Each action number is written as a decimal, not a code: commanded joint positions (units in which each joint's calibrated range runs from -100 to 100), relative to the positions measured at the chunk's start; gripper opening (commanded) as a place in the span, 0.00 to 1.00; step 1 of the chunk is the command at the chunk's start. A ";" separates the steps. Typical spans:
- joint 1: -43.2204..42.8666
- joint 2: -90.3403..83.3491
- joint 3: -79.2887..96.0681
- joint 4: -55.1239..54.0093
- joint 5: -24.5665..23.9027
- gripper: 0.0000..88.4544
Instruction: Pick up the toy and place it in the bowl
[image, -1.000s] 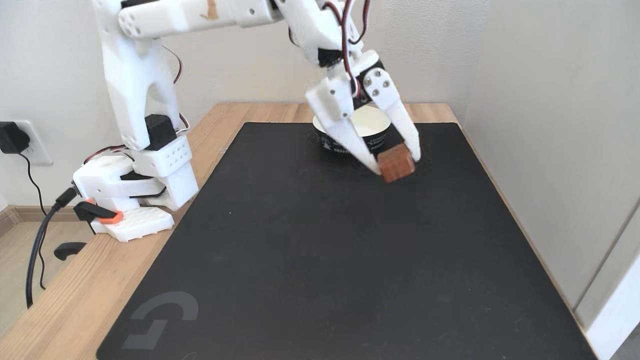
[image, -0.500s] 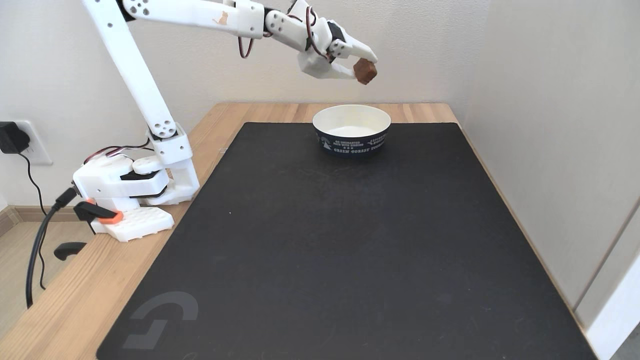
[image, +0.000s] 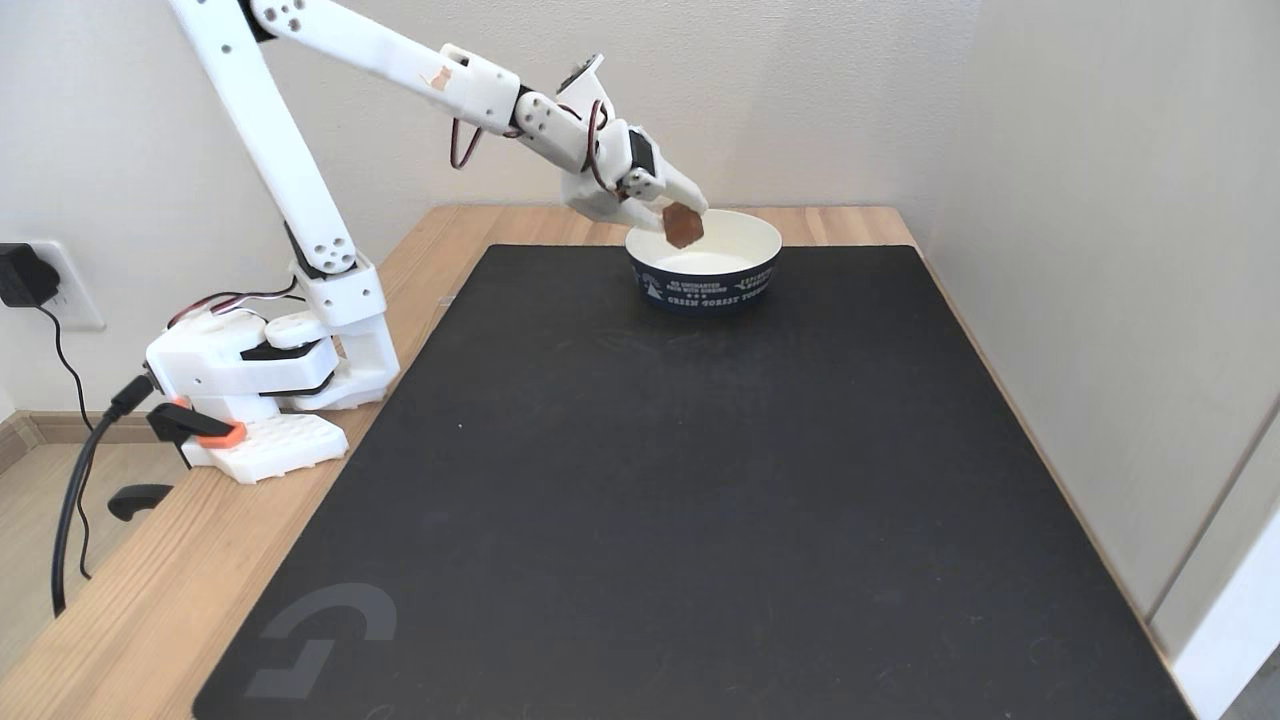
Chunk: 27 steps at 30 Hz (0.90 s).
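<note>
I see a light wooden table (image: 150, 600) — a large black rectangular mat (image: 700, 520) covers most of it. The navy paper bowl (image: 705, 285) stands on the mat's far edge — the arm's white base (image: 250, 400) sits at the table's left.

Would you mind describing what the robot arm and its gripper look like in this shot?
The arm is white printed plastic with black servo blocks at the joints, red and black wires looped near the wrist, and a small tan marking on the forearm. Its gripper has two tapered white fingers. An orange-and-black clamp fixes the base.

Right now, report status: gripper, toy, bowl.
Gripper opening around the toy, over the bowl's left rim in the fixed view. Toy being released. Nothing in the way.
</note>
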 joint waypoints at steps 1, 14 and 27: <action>1.31 -2.05 0.63 -0.60 0.05 0.39; 14.11 -20.31 6.04 2.28 0.26 0.04; 38.95 -71.75 52.09 2.96 9.91 0.03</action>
